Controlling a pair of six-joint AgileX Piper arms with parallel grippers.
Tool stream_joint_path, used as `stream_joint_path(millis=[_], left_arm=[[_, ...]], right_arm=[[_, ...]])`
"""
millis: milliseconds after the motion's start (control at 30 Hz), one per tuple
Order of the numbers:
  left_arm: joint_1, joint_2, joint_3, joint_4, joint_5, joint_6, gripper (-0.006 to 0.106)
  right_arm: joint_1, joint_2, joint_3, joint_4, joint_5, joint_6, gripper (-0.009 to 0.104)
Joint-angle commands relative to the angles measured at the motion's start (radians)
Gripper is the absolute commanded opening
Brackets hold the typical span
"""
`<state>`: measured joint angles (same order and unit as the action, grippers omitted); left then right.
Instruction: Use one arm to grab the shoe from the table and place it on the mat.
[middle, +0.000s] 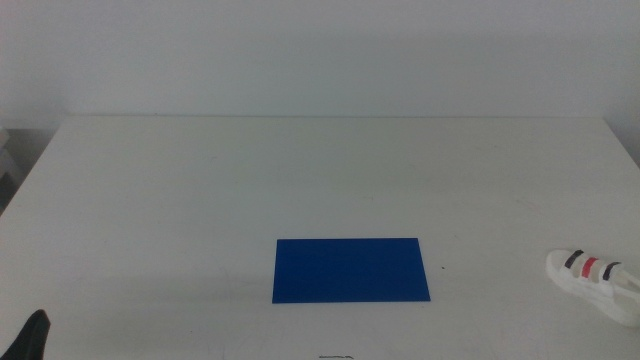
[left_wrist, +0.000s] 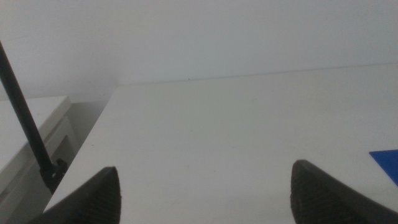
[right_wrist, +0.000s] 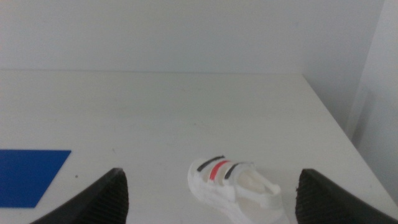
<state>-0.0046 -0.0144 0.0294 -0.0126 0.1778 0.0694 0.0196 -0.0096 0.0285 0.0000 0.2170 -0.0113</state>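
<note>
Nothing grabbed yet. The shoe lies on its sole on the table, close to the right edge and toward the near right corner, with its two dark straps and one red strap facing up. It is well apart from the mat, which lies flat and bare near the middle of the near edge.

My right pincer is the one for this job, since the shoe is on my right side. In my right wrist view the shoe sits between my two spread jaws but ahead of them, untouched. They hang apart wide enough to take the shoe's width, I judge. A corner of the mat shows off to one side, so the carry goes from the right edge toward the centre of the near edge.

My left pincer waits by the near left corner; only a dark tip shows in the middle view. Its jaws are also spread and hold nothing, over bare table, with a sliver of mat at the picture's side.

Next, I judge: lower the right pincer over the shoe and close across its sides. Risk: the chunky sole may slip or tip if gripped too near the heel.
</note>
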Motion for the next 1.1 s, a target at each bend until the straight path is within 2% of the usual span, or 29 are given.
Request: stream_joint_path(millis=[0, 200, 500, 700, 800, 900, 1067], left_arm=[[-0.004, -0.019, -0.003, -0.009, -0.083, -0.015, 0.094], [-0.004, -0.019, -0.003, -0.009, -0.083, -0.015, 0.094], [-0.004, -0.019, -0.003, -0.009, -0.083, -0.015, 0.094], [-0.004, -0.019, -0.003, -0.009, -0.083, -0.015, 0.094], [-0.004, -0.019, -0.003, -0.009, -0.083, -0.015, 0.094], [-0.004, -0.019, -0.003, -0.009, -0.083, -0.015, 0.094], [-0.004, -0.019, -0.003, -0.009, -0.083, -0.015, 0.094]], right_arm=[[-0.004, -0.021, -0.040, -0.012, -0.053, -0.005, 0.090], [-0.004, 0.053, -0.270, -0.012, 0.172, -0.005, 0.090], [-0.004, 0.343, -0.657, -0.016, 0.529, -0.005, 0.090], [-0.004, 0.627, -0.847, -0.067, 0.788, -0.047, 0.090], [-0.004, 0.781, -0.944, -0.072, 0.907, -0.115, 0.090], [-0.002, 0.900, -1.026, -0.045, 0.991, -0.184, 0.090], [0.010, 1.083, -1.076, -0.034, 1.020, -0.344, 0.090]])
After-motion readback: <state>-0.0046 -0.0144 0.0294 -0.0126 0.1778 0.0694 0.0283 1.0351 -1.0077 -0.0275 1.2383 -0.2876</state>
